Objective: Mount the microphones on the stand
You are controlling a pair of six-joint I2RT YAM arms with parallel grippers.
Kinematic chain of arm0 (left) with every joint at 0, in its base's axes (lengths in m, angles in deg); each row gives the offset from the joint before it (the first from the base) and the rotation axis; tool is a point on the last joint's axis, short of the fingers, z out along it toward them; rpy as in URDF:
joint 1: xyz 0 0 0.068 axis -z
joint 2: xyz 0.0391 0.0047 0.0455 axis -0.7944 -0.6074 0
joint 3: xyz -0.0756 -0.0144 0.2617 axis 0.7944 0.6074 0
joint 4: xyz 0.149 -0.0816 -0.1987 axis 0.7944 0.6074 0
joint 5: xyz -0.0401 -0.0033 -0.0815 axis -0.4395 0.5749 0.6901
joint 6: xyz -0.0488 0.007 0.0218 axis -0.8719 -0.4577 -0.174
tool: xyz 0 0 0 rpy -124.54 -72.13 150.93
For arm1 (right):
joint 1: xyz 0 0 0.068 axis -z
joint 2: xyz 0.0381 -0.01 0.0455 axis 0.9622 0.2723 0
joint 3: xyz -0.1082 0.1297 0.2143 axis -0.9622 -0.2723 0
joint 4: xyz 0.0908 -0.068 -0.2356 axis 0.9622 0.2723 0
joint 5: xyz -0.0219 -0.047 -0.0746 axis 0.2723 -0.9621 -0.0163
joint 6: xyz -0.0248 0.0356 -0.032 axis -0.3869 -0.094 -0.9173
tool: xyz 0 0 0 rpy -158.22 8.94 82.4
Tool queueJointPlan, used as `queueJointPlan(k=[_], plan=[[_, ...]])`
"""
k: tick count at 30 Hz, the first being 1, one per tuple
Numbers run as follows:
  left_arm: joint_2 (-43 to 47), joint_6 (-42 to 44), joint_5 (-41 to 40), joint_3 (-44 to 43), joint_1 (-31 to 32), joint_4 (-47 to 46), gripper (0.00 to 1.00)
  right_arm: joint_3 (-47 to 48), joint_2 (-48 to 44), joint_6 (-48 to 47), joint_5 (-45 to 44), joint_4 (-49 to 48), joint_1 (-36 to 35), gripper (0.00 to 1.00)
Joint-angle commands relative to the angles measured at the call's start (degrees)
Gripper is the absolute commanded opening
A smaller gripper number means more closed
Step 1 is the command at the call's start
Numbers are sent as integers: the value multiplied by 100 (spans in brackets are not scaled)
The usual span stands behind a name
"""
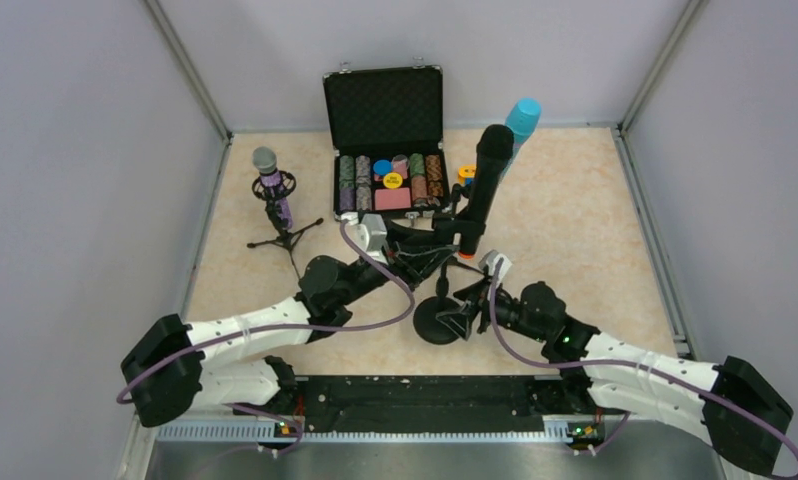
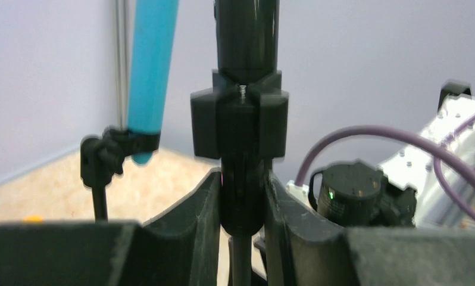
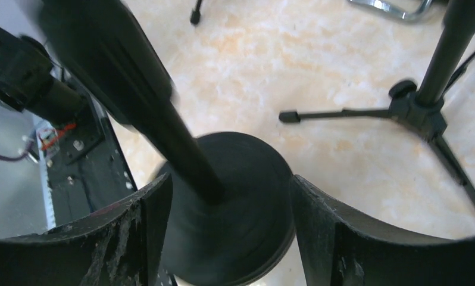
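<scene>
Purple comes 1st on your left: the glittery purple microphone (image 1: pixel 265 160) already sits upright in the cradle of its tripod stand (image 1: pixel 283 232), well apart from both arms. I'd count that one as done.

At centre, the black microphone (image 1: pixel 490 170) rises out of the clip (image 2: pixel 238 128) of the round-base stand (image 1: pixel 437 322), leaning a little, orange end downward. Your left gripper (image 2: pixel 242 190) is closed on the black neck directly under that clip. It reads as part of the stand, though it could be the microphone's tail. Your right gripper (image 3: pixel 230 185) has its jaws set wide around the pole above the disc base, so it appears to be bracing the stand. This one looks seated or nearly so. What seems left is to check that it holds and then let go.

Just right of it and farther back, the cyan microphone (image 1: pixel 522 115) stands in the clip of a 2nd tripod (image 3: pixel 418 110), so that one also looks finished.

The count is 3 microphones, with 2 mounted and 1 being settled. There are 3 stands, 2 of them tripods and 1 with a round base. You have 2 grippers, both on the centre stand. 1 open poker-chip case (image 1: pixel 383 105) sits at the back.
</scene>
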State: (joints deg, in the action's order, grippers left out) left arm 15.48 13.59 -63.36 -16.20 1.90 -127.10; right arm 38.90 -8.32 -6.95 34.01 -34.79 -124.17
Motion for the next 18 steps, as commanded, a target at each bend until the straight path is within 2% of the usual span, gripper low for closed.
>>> queueJointPlan(k=[1, 18], plan=[[462, 312, -319, -510, -11, -1110, 0, 154, 219, -139, -323, 397, -225, 70], [759, 713, -211, -475, -10, -1005, 0, 219, 507, -178, -548, 465, -399, 70]])
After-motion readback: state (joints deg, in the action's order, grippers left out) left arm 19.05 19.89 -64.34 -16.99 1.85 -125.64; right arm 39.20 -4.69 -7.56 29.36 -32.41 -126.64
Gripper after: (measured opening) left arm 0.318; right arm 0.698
